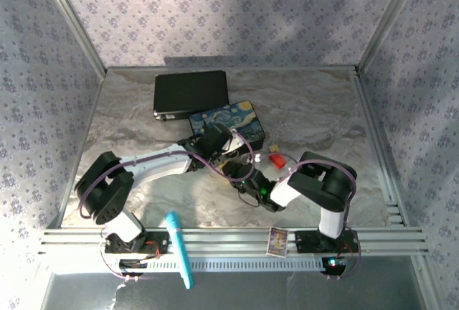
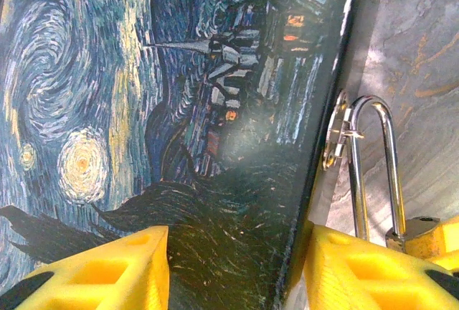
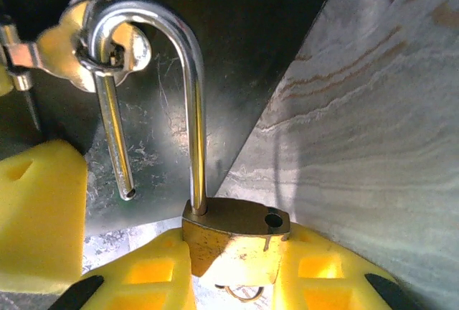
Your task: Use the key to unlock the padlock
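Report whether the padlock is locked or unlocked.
Unlocked. One shackle leg hangs free of the padlock body, its hole empty; the shackle is hooked through the box's latch.

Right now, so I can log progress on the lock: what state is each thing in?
padlock: unlocked, one shackle leg free, hooked through the latch.
key: in the lock.
box: shut.
case: shut.
right end effector: shut on padlock body.
left end effector: open, astride the box edge.
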Controlling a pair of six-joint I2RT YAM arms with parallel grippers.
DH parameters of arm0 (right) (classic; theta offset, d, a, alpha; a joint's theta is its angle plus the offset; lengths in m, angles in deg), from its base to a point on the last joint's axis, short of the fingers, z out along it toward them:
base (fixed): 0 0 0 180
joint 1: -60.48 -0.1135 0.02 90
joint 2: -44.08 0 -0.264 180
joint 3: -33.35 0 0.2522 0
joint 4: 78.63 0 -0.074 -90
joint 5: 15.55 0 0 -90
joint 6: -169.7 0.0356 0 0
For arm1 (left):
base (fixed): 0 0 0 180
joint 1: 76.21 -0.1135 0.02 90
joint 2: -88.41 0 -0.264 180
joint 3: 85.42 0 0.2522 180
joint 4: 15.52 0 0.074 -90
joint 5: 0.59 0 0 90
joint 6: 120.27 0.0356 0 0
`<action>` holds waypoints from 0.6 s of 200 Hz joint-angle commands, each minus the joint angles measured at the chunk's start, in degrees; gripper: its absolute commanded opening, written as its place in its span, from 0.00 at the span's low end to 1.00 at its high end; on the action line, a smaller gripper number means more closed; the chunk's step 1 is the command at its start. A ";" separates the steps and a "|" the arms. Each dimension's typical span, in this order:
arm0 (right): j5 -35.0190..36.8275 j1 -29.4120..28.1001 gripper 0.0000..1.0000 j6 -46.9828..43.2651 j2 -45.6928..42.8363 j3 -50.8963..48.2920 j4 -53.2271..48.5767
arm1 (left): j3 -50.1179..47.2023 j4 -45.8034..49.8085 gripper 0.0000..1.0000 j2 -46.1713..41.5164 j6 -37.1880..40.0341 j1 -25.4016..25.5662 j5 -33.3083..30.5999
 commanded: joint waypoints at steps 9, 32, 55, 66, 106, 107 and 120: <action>9.00 5.11 0.12 -3.56 -1.57 -1.02 -7.00 | -4.62 15.79 0.47 5.02 -0.14 0.03 7.81; 9.50 5.41 0.12 -4.10 -4.03 -0.88 -10.07 | -4.64 16.20 0.46 5.56 -0.10 -0.06 7.96; 8.34 7.04 0.12 -4.33 -5.57 -1.98 -9.60 | -4.40 16.55 0.46 6.12 -0.19 -0.23 7.58; 7.72 7.69 0.12 -5.69 -6.53 -1.36 -11.42 | -4.30 16.77 0.46 6.51 -0.23 -0.40 7.29; 7.15 8.01 0.11 -5.63 -8.90 -1.34 -17.88 | -4.01 17.26 0.46 7.10 -0.69 -0.58 7.11; 7.06 8.14 0.11 -5.62 -8.87 -1.39 -17.87 | -4.03 17.28 0.46 7.05 -0.70 -0.63 7.11; 4.94 9.78 0.11 -6.34 -7.50 -1.71 -16.90 | -4.07 17.16 0.46 6.77 -0.87 -0.68 6.97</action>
